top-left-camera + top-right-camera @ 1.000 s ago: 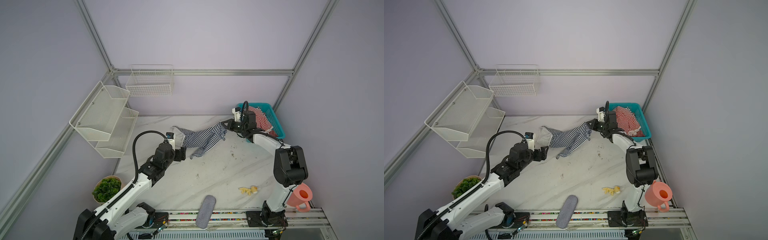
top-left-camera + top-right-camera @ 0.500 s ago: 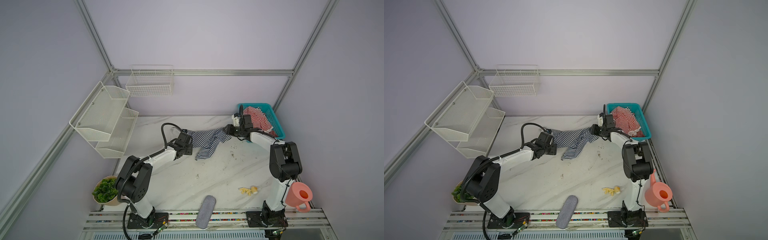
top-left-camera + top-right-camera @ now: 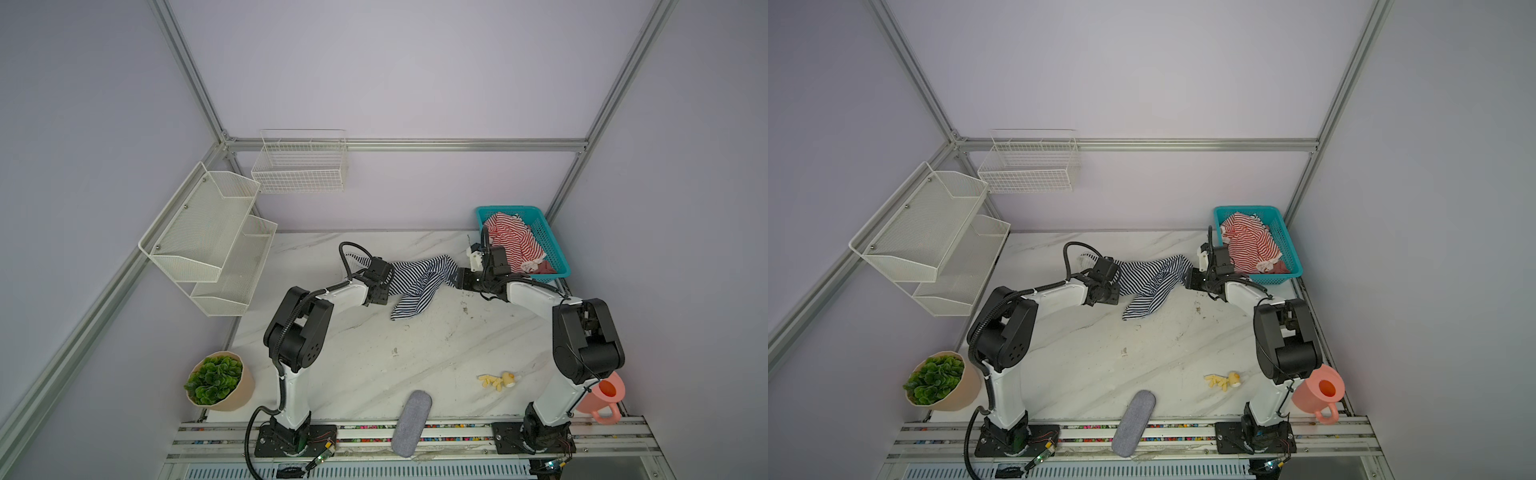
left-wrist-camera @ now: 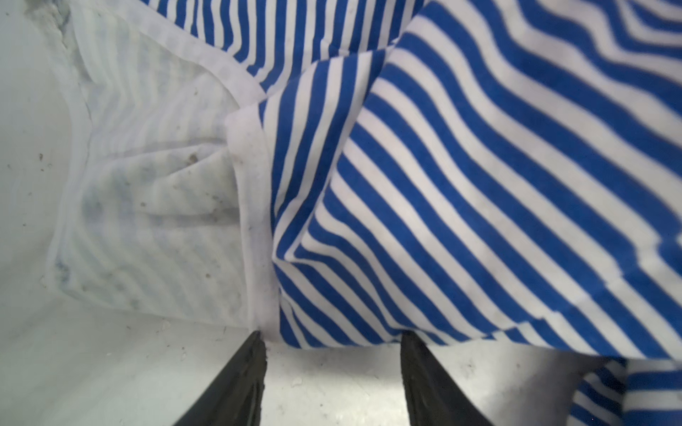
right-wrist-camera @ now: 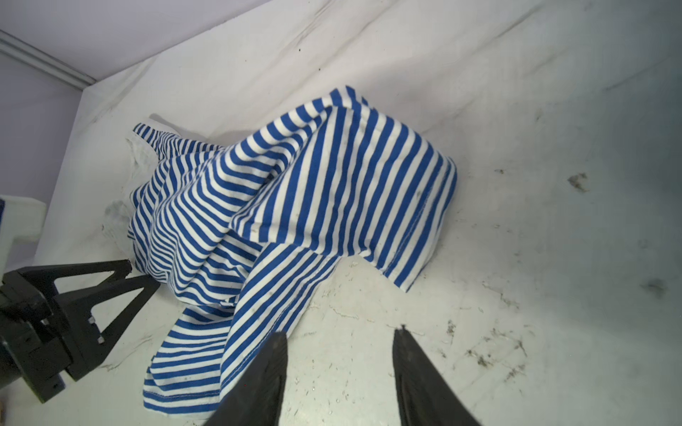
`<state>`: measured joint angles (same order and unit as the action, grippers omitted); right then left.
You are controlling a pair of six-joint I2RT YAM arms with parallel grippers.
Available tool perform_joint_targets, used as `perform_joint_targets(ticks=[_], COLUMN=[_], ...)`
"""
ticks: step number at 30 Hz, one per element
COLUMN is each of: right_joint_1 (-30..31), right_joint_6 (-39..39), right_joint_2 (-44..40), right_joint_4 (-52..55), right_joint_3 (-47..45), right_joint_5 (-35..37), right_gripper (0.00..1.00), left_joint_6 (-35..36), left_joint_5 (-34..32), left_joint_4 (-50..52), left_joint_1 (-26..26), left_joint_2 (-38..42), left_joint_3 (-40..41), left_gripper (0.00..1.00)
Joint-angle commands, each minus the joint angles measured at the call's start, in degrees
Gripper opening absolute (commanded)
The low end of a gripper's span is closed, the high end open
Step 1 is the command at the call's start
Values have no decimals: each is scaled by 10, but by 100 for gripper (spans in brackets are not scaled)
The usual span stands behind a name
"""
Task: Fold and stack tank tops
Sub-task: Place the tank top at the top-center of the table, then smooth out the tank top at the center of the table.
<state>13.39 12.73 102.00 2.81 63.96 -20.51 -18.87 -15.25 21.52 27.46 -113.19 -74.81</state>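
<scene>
Navy-and-white striped tank top (image 3: 415,282): unfolded, crumpled, stretched sideways on the tabletop (image 3: 415,353) just left of the teal basket (image 3: 505,209), one end trailing forward. Red-and-white striped tank top (image 3: 513,243): bunched heap inside that basket, pale trim at its near end.

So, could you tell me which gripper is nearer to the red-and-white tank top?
Right. The right gripper sits just beside the basket holding the red-and-white tank top; the left gripper is across the navy-and-white tank top, farther away.
</scene>
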Motion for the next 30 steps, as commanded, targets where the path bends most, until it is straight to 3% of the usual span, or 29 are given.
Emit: perform_joint_targets(ticks=[1, 10, 15, 18, 21, 23, 30], right_joint_1=[9, 9, 9, 9, 9, 9, 9], right_joint_6=[-32, -62, -67, -67, -69, -72, -82], right_joint_2=[47, 146, 184, 202, 207, 204, 142], right_joint_4=[-2, 47, 56, 64, 69, 72, 95], right_joint_3=[29, 119, 146, 156, 158, 158, 160], right_joint_5=[10, 85, 91, 85, 86, 88, 92], right_gripper=[49, 49, 48, 37, 15, 1, 0], left_joint_6=[8, 10, 10, 11, 15, 20, 44], left_joint_5=[-3, 7, 16, 19, 21, 22, 10], left_joint_4=[-1, -1, 0, 3, 10, 16, 66], left_joint_1=[-6, -10, -11, -12, -12, -12, -12], left_joint_2=[1, -18, -17, -10, -2, 4, 37], left_joint_3=[-59, -68, -69, -69, -71, -74, -92], left_gripper=[53, 39, 25, 14, 1, 0, 0])
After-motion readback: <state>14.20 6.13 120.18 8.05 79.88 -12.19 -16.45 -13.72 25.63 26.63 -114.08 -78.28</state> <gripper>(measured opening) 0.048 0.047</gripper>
